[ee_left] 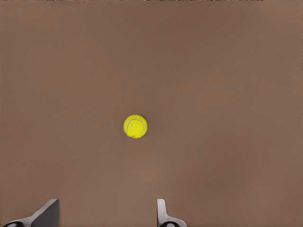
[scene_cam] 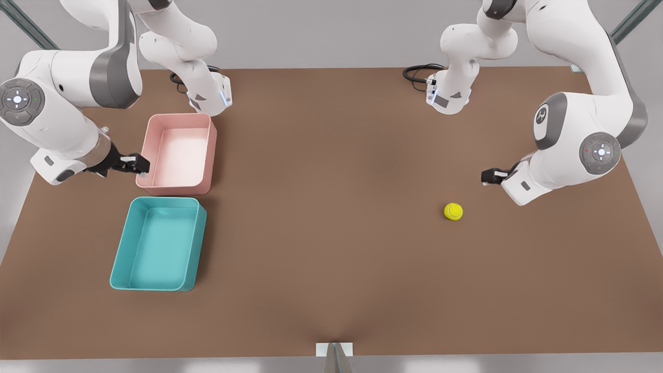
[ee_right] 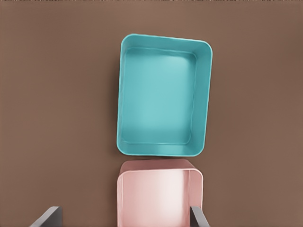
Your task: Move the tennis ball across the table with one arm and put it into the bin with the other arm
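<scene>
The tennis ball (scene_cam: 453, 211) rests on the brown table (scene_cam: 331, 217) toward the front view's right. My left gripper (scene_cam: 489, 176) hovers above the table a little behind and to the right of it, open and empty. In the left wrist view the ball (ee_left: 135, 126) lies ahead of the left gripper (ee_left: 105, 215). The teal bin (scene_cam: 199, 243) sits empty at the front view's left. My right gripper (scene_cam: 137, 165) hangs open at the pink tray's left rim, behind the bin. In the right wrist view the bin (ee_right: 120, 94) lies beyond the right gripper (ee_right: 124, 216).
A pale pink tray (scene_cam: 210, 155) (ee_right: 156, 166) stands directly behind the teal bin, nearly touching it. The arm bases (scene_cam: 210, 96) (scene_cam: 448, 96) stand at the table's back edge, with black cables (scene_cam: 419, 72) beside them. Bare tabletop stretches between ball and bins.
</scene>
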